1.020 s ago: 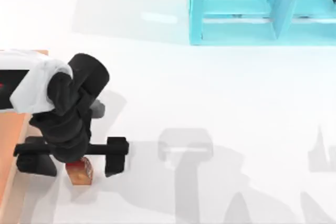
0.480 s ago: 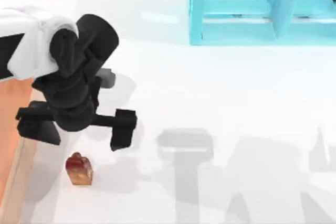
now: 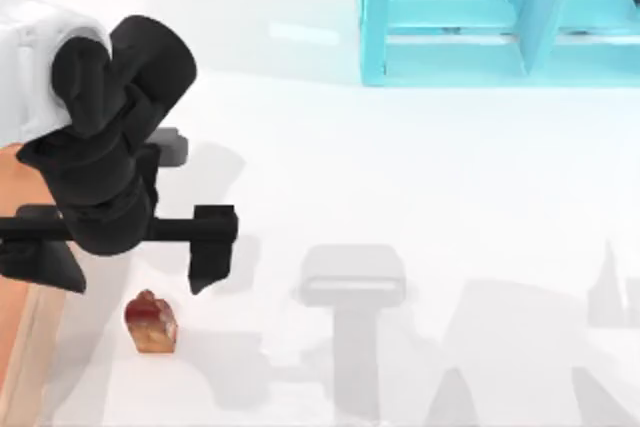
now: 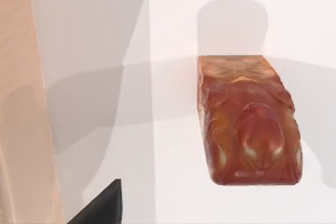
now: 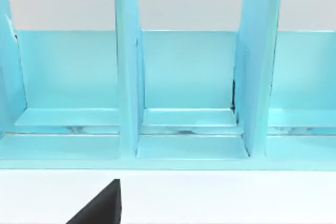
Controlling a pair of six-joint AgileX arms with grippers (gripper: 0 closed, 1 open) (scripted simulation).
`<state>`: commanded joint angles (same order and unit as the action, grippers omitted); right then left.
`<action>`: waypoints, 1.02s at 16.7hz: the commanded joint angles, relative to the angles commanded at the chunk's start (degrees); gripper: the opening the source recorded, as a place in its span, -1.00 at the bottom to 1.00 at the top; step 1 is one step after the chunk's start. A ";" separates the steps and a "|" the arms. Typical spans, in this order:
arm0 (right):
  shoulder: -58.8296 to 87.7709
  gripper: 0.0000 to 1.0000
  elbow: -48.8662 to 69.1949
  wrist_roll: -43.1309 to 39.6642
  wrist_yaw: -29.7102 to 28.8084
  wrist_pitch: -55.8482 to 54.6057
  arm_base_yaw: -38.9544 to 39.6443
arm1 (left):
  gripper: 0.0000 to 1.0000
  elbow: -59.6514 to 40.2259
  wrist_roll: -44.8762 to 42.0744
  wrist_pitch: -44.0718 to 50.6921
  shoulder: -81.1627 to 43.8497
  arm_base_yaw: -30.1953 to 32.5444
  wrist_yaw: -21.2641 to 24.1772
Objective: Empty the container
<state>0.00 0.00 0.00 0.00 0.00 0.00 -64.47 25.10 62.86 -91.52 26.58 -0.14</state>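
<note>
White table (image 3: 420, 177) takes up most of the top view. Turquoise shelf unit (image 3: 500, 17) at the far edge, right of centre; the right wrist view looks straight into its open compartments (image 5: 189, 77), upright dividers between them. Container (image 3: 18, 277): wooden box at the table's left edge, orange-brown inside with a pale rim, mostly cut off by the frame and partly under the arm. Its pale rim also runs along one side of the left wrist view (image 4: 21, 103).

Left arm (image 3: 100, 147), black with a white segment, hangs over the left part of the table, above the container's rim and the table just beside it. Left hand (image 3: 125, 257) fingers spread wide apart, holding nothing; one finger (image 3: 212, 252) over bare table, the other (image 3: 40, 265) over the container edge.

Small reddish-brown block (image 3: 150, 322), loaf-like, lies on the table just outside the container, near the rim, below the left hand and apart from both fingers. The left wrist view shows it (image 4: 247, 124) flat on the white surface, casting a shadow.

Right hand: cannot tell its state.
</note>
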 joint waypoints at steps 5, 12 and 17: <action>0.00 1.00 0.00 0.00 0.00 0.00 0.00 | 1.00 -4.03 -4.04 1.93 -2.82 -3.62 0.02; 0.00 1.00 0.00 0.00 0.00 0.00 0.00 | 1.00 -24.09 -28.46 10.66 -13.50 -27.01 -0.38; 0.00 1.00 0.00 0.00 0.00 0.00 0.00 | 1.00 -34.00 -40.21 15.14 -18.72 -39.21 -0.17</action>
<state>0.00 0.00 0.00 0.00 0.00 0.00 -98.47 -15.11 77.99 -110.23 -12.64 -0.31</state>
